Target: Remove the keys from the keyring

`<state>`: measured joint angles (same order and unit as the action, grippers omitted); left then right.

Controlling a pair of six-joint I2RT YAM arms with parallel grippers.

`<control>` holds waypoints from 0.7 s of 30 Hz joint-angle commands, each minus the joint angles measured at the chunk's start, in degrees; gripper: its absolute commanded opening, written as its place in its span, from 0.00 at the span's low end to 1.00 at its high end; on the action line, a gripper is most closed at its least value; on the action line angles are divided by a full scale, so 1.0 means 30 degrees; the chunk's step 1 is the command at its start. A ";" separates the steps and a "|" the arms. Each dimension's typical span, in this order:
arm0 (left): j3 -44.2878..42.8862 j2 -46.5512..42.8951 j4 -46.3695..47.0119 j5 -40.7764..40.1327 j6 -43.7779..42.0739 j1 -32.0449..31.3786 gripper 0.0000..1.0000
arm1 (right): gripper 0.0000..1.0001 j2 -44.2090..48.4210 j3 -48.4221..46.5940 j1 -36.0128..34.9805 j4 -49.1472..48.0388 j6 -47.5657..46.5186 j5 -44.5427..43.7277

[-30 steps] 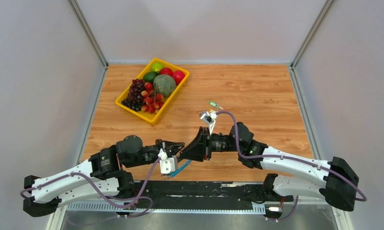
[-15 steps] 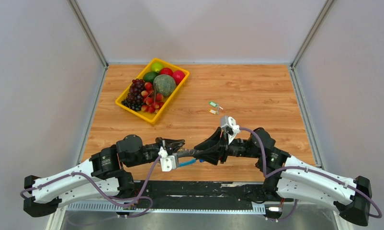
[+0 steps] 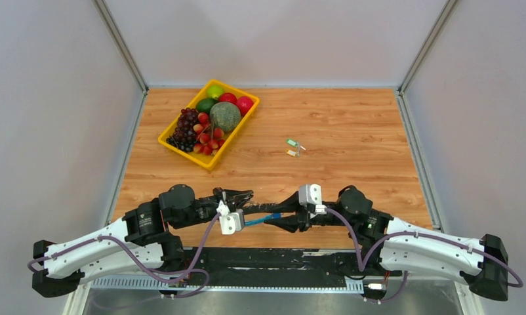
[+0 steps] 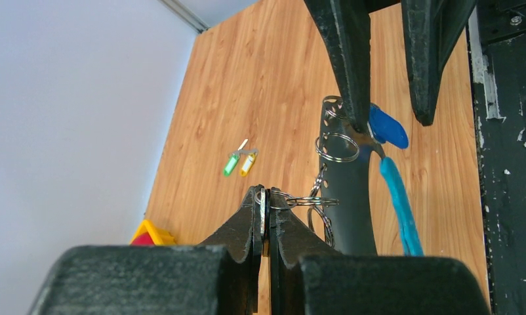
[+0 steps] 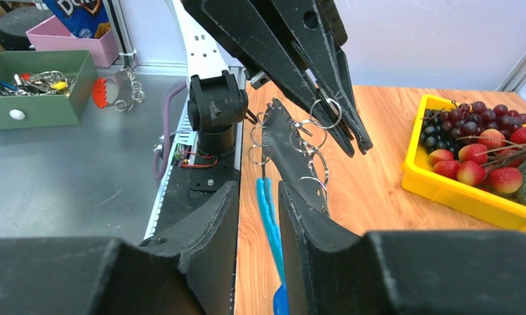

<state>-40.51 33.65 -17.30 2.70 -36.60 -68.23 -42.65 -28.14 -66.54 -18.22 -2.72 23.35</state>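
1. Left gripper [image 4: 263,193] is held at 6 o'clock above the table [image 3: 352,118], near the front edge. Its jaws are pressed together, pinching a small split ring on the keyring [image 4: 345,190].
2. The keyring hangs in the air between the two grippers as a dark flat plate edged with several silvery rings. A light-blue strip [image 4: 399,207] trails from it.
3. A blue-headed key [image 4: 388,128] is still on the keyring, touching one right finger [image 4: 349,59].
4. Right gripper [image 5: 257,190] faces the left one from its 3 o'clock side. Its jaws are parted and straddle the light-blue strip, with a gap visible on only one side of the strip and no squeeze seen.
5. Green key [image 3: 291,142] and orange key [image 3: 291,153] lie loose on the table just beside each other, off the ring, at roughly 1 o'clock from the grippers.
6. The yellow fruit tray [image 3: 188,156] is at 11 o'clock, well apart from the keys.
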 commanded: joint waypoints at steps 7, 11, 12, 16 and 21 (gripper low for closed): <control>-0.0061 0.0242 0.1372 -0.0178 -0.0222 0.0037 0.00 | 0.31 -0.1942 -0.0918 -0.1265 -0.2028 -0.2945 -0.1812; -0.0006 0.0268 0.1398 -0.0225 -0.0237 0.0037 0.00 | 0.30 -0.2180 -0.0739 -0.1373 -0.3258 -0.3019 -0.2215; 0.0012 0.0268 0.1400 -0.0240 -0.0248 0.0037 0.00 | 0.30 -0.2202 -0.0729 -0.1381 -0.3407 -0.3059 -0.2328; 0.0027 0.0351 0.1401 -0.0227 -0.0257 0.0037 0.00 | 0.30 -0.2416 -0.0870 -0.1379 -0.3410 -0.3272 -0.2772; 0.0042 0.0384 0.1401 -0.0179 -0.0295 0.0037 0.00 | 0.30 -0.2746 -0.0931 -0.1374 -0.3616 -0.3425 -0.2856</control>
<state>-40.40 34.98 -16.99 2.24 -36.60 -68.23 -50.11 -28.53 -70.39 -25.63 -11.44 15.88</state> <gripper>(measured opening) 0.055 0.303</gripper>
